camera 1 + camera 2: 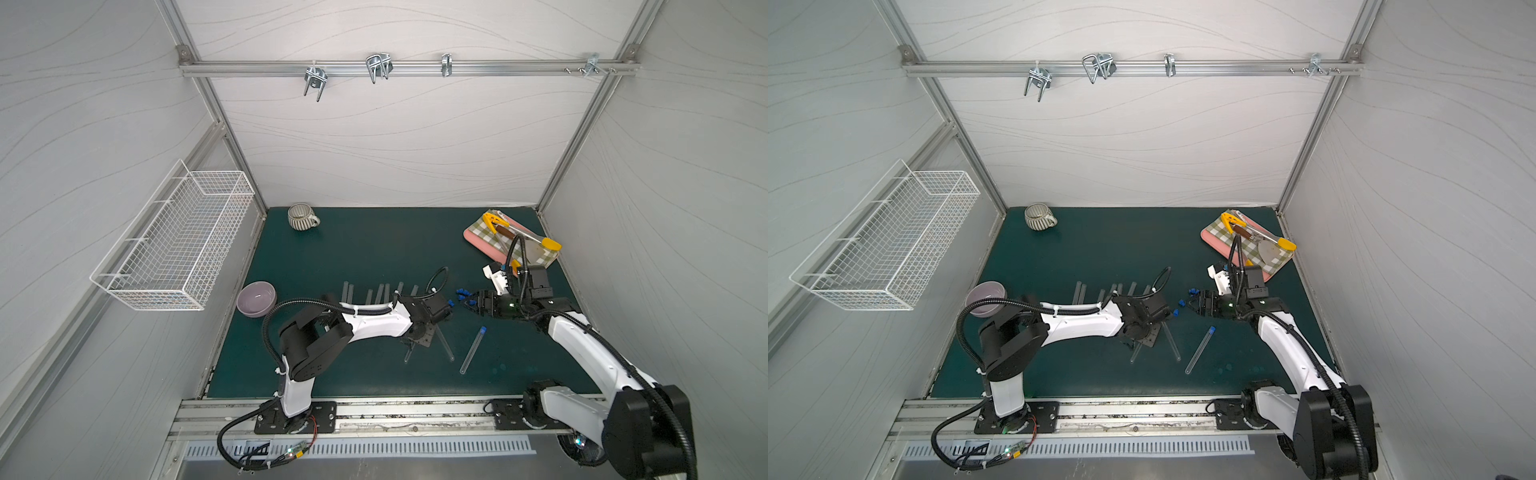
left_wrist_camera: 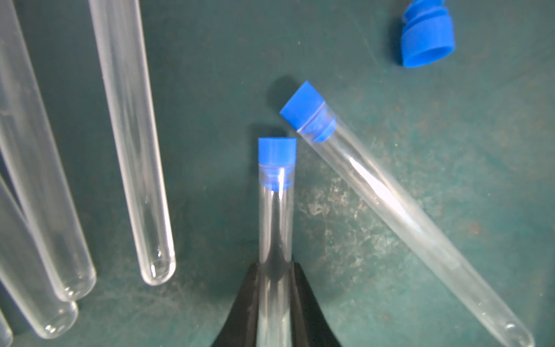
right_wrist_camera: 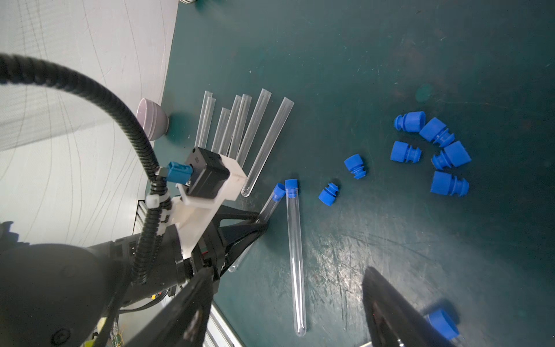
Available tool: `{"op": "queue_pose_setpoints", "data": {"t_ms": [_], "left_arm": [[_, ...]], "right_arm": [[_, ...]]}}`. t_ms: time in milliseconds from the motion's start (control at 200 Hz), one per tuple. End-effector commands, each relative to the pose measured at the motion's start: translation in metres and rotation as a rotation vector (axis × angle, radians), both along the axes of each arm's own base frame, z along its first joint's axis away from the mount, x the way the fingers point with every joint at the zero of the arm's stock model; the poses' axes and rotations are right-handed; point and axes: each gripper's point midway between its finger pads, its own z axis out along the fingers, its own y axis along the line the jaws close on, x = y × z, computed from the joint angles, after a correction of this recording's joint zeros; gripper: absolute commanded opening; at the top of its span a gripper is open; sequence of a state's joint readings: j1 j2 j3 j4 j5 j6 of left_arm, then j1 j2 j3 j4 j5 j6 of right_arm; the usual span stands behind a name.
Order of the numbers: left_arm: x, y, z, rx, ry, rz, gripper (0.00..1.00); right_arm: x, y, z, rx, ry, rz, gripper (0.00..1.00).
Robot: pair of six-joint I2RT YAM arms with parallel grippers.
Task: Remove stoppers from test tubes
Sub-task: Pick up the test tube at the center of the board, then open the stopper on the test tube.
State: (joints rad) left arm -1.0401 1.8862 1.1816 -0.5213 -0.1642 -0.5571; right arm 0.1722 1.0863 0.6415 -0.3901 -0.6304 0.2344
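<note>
My left gripper [image 2: 276,267] is shut on a clear test tube [image 2: 276,228] low over the green mat; its blue stopper [image 2: 277,153] is still in the mouth. A second stoppered tube [image 2: 390,210] lies beside it, their stoppered ends almost touching. A third stoppered tube [image 1: 473,349] lies nearer the front. Several open tubes [image 3: 240,126] lie in a row behind my left wrist. Several loose stoppers [image 3: 435,150] are scattered on the mat in front of my right gripper [image 3: 288,272]. That gripper hovers open with nothing between its fingers. In both top views my left wrist hides the held tube's stopper.
A purple bowl [image 1: 256,298] sits at the mat's left edge and a striped mug [image 1: 301,216] at the back left. A pink board [image 1: 478,245] with a checked cloth and utensils lies at the back right. A white wire basket [image 1: 174,245] hangs on the left wall.
</note>
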Motion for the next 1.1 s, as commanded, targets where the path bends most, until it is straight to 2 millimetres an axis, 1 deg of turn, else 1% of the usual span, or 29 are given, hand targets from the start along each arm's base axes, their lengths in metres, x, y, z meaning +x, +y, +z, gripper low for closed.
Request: {"op": "queue_pose_setpoints", "data": {"t_ms": [0, 105, 330, 425, 525, 590, 705, 845, 941, 1096], "left_arm": [[-0.002, 0.010, 0.008, 0.019, 0.008, 0.002, 0.14], [-0.003, 0.010, 0.024, -0.009, -0.007, -0.018, 0.05], [-0.002, 0.013, 0.078, -0.100, -0.130, -0.141, 0.03], [-0.005, 0.017, 0.094, -0.145, -0.192, -0.204, 0.02], [-0.010, 0.024, 0.109, -0.166, -0.244, -0.269, 0.02], [-0.014, 0.030, 0.116, -0.176, -0.267, -0.301, 0.01], [-0.022, 0.039, 0.126, -0.196, -0.299, -0.346, 0.00], [-0.030, 0.048, 0.138, -0.233, -0.339, -0.364, 0.00], [-0.038, 0.045, 0.143, -0.268, -0.346, -0.400, 0.00], [-0.046, 0.039, 0.141, -0.271, -0.334, -0.447, 0.00]], "right_arm": [[-0.003, 0.000, 0.001, 0.005, -0.011, 0.020, 0.78], [-0.004, 0.001, 0.001, 0.011, -0.008, 0.025, 0.78], [-0.007, 0.010, 0.008, 0.070, 0.014, 0.067, 0.78], [-0.011, 0.020, 0.011, 0.115, 0.033, 0.113, 0.78], [-0.021, 0.039, 0.015, 0.162, 0.060, 0.199, 0.78], [-0.028, 0.054, 0.019, 0.203, 0.068, 0.263, 0.77], [-0.042, 0.077, 0.033, 0.288, 0.065, 0.378, 0.76], [-0.054, 0.095, 0.046, 0.345, 0.057, 0.465, 0.75], [-0.062, 0.105, 0.049, 0.359, 0.065, 0.516, 0.72], [-0.079, 0.120, 0.056, 0.362, 0.065, 0.608, 0.64]]}}
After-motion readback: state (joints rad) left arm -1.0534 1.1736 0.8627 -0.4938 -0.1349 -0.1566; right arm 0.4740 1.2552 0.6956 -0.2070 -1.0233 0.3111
